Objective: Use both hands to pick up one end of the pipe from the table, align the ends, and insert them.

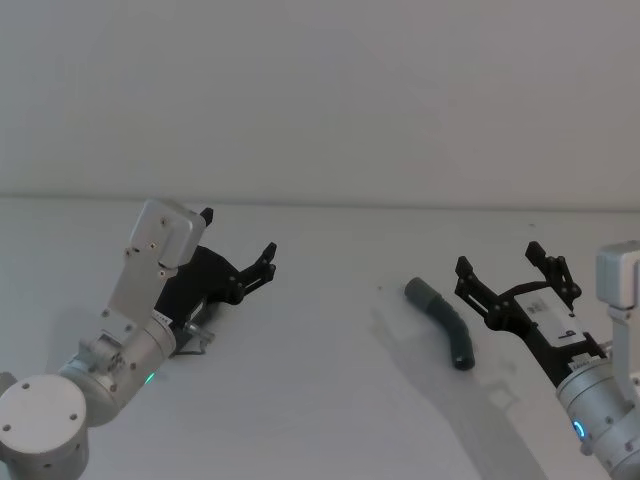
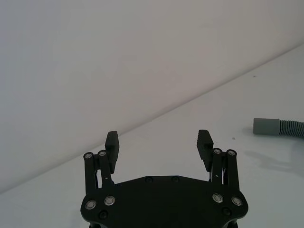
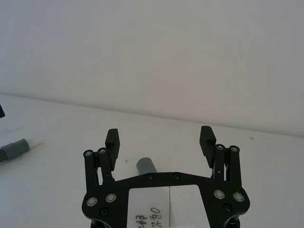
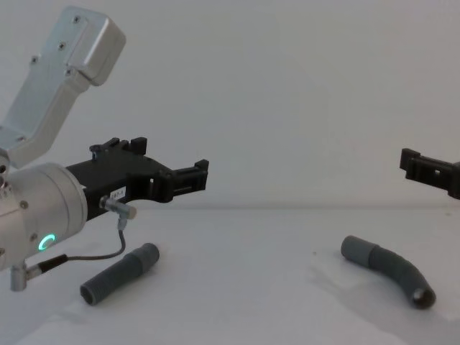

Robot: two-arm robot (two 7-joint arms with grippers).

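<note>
Two dark grey ribbed pipe pieces lie apart on the white table. The short straight pipe rests below my left arm, its smooth collar end pointing toward the middle. The longer curved pipe lies at the right, its collar end facing left and away from me. My left gripper hovers open above the table, empty. Just right of the curved pipe, my right gripper is also open and empty. In the right wrist view the curved pipe's collar sits below the open right gripper.
A plain pale wall closes the table's far edge. A thin cable hangs from the left wrist over the short pipe. Bare table lies between the two pipe pieces. The left wrist view shows the curved pipe's collar far beyond the left gripper.
</note>
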